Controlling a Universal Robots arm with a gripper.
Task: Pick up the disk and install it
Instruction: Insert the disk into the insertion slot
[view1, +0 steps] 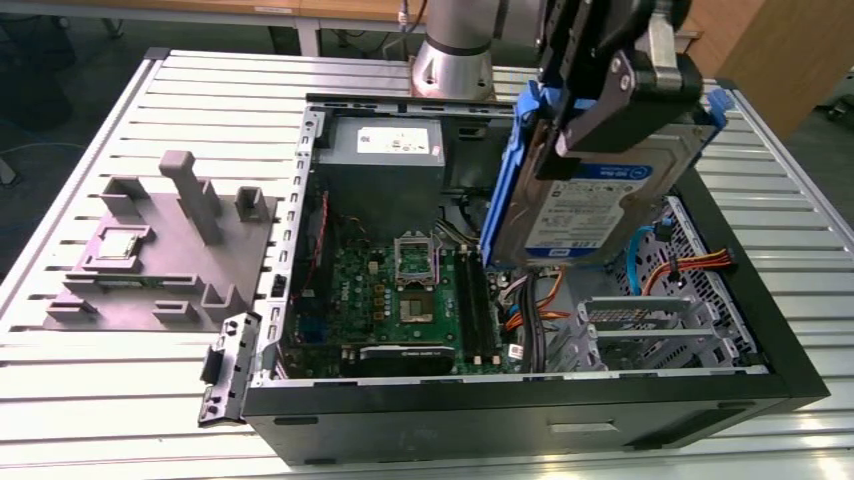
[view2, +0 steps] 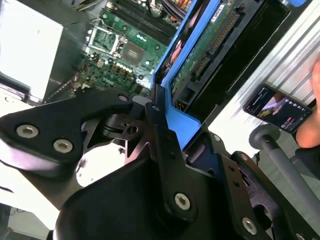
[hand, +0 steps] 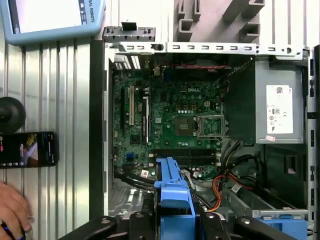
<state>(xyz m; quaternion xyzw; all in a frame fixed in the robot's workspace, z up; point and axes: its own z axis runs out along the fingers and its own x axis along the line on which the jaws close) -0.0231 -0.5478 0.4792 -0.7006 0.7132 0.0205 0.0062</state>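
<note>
Your black gripper (view1: 607, 120) clamps the silver-grey, blue-framed hard disk (view1: 587, 205). It hangs on edge above the open black computer case (view1: 507, 415).

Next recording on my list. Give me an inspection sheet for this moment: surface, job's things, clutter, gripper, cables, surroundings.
Surface: slatted metal table; an open computer case lies on it.
Job's things: the disk, in its blue carrier, hangs on edge above the case's interior and is not seated in a bay.
Clutter: grey fixture block beside the case, on the exterior view's left; phone on the table.
Grippers: gripper shut on the disk's upper end.
Cables: orange and mixed wires loose inside the case.
Surroundings: a person's hand near the phone; teach pendant on the table.
</note>
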